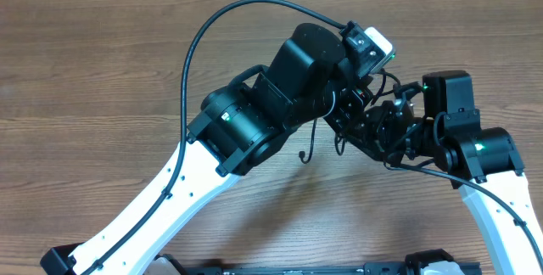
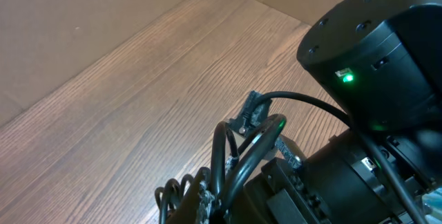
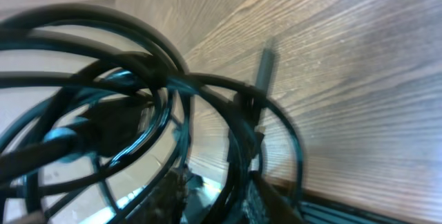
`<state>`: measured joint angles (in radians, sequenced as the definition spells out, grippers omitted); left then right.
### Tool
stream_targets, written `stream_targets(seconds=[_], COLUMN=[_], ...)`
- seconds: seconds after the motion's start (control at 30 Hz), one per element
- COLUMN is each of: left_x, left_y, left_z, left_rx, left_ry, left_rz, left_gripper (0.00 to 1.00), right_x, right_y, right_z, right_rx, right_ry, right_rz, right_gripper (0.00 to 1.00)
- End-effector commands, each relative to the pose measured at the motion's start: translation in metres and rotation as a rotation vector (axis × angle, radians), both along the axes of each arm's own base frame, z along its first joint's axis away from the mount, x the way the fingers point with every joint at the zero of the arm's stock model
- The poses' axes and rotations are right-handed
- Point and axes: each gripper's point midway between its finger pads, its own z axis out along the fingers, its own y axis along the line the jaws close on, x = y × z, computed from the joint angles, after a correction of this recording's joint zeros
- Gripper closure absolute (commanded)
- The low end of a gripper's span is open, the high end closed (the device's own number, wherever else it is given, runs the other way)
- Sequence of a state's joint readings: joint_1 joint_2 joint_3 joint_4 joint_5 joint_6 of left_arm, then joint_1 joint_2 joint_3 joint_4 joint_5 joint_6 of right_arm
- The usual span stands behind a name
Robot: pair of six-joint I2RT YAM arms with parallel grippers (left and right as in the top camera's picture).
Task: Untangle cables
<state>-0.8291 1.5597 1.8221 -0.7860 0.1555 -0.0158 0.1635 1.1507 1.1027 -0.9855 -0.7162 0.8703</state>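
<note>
The cables (image 1: 389,149) are thin black cords bunched in the air between my two grippers at the table's right centre. One loose end (image 1: 310,146) hangs down to the left of the bunch. My left gripper (image 2: 219,198) is shut on several strands (image 2: 257,140); my right gripper's camera mount sticks up beyond them and coiled loops (image 2: 177,191) show beside the fingers. In the right wrist view, blurred cable loops (image 3: 164,89) fill the picture. My right gripper (image 3: 228,198) has its fingers apart, with a strand running through the gap. Both grippers are mostly hidden in the overhead view.
The wooden table (image 1: 102,71) lies below, with a cardboard wall (image 2: 83,23) along its far side. The right arm's black body (image 2: 387,65) sits close against my left gripper. A thick arm cable (image 1: 191,63) arcs over the left arm.
</note>
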Motion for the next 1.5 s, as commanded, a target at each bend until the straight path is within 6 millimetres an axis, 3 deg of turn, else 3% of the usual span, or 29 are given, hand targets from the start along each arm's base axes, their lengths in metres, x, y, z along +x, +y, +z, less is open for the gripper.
stream_targets(seconds=[0.0,0.13,0.57,0.63,0.9,1.1,1.23,1.3,1.37,1.47], left_x=[-0.008,-0.008,-0.007,-0.007,-0.015,-0.019,-0.019,-0.019,-0.019,-0.018], left_y=[0.004,0.004,0.004,0.004,-0.001,-0.003,-0.003,-0.003,-0.003,-0.003], left_z=[0.019,0.019,0.02,0.019,0.021,0.021,0.021,0.021,0.021,0.021], left_rx=[-0.025,0.003,0.066,0.067,0.044,0.033,0.027,0.024,0.026,0.029], left_ry=[-0.052,-0.095,-0.202,-0.203,-0.189,-0.178,-0.17,-0.165,-0.166,-0.168], left_rz=[-0.041,-0.068,-0.134,-0.135,-0.179,-0.198,-0.196,-0.193,-0.191,-0.186], left_gripper=[0.96,0.96,0.96,0.96,0.95,0.96,0.96,0.96,0.96,0.96], right_x=[0.0,0.0,-0.001,-0.002,-0.001,-0.001,-0.001,-0.001,-0.001,-0.001], right_y=[0.004,0.004,0.006,0.006,0.006,0.006,0.006,0.006,0.006,0.006], right_z=[0.012,0.012,0.013,0.013,0.014,0.014,0.014,0.014,0.014,0.014], right_rx=[0.033,0.031,0.041,0.046,0.046,0.046,0.047,0.047,0.047,0.046], right_ry=[-0.029,-0.035,-0.032,-0.032,-0.036,-0.035,-0.035,-0.035,-0.035,-0.036], right_rz=[0.024,0.029,0.035,0.038,0.038,0.038,0.038,0.038,0.038,0.038], right_gripper=[0.65,0.56,0.54,0.58,0.91,0.95,0.89,0.75,0.67,0.65])
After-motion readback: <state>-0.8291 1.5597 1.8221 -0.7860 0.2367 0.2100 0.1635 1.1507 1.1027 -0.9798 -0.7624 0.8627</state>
